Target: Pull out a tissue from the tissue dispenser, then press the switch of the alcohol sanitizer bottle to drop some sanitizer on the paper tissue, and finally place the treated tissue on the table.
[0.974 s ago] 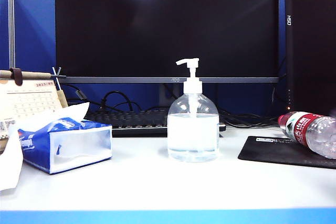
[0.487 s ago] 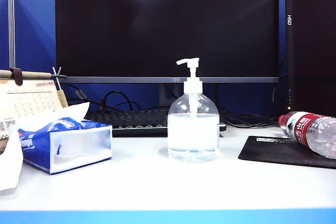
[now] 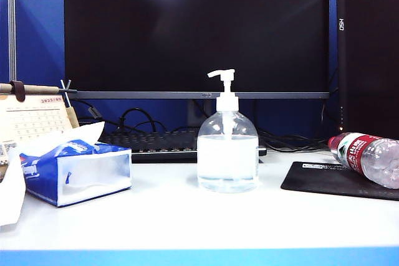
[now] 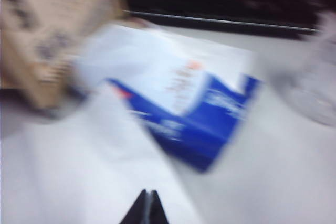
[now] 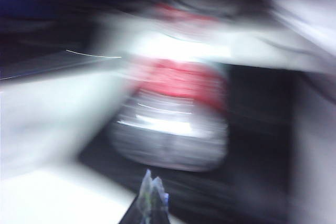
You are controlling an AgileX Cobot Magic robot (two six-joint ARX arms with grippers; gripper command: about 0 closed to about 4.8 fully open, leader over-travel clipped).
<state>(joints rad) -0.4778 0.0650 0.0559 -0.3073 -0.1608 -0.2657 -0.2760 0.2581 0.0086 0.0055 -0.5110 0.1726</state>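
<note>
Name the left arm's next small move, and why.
Probably keep the left hand shut and draw it back: the hand is shut and empty above the table, and a pulled-out sheet already lies on the table in front of the tissue pack.

The second monitor (image 3: 368, 48) at the right carries white letters on its bezel, turned sideways, that read about "HSO". The desk calendar (image 3: 34, 113) at the left shows a red date heading starting "2023", its last digits too small to read. Print on the tissue dispenser (image 3: 75, 169), the water bottle's red label (image 3: 358, 151) and the middle monitor's logo (image 3: 206, 95) is illegible.
</note>
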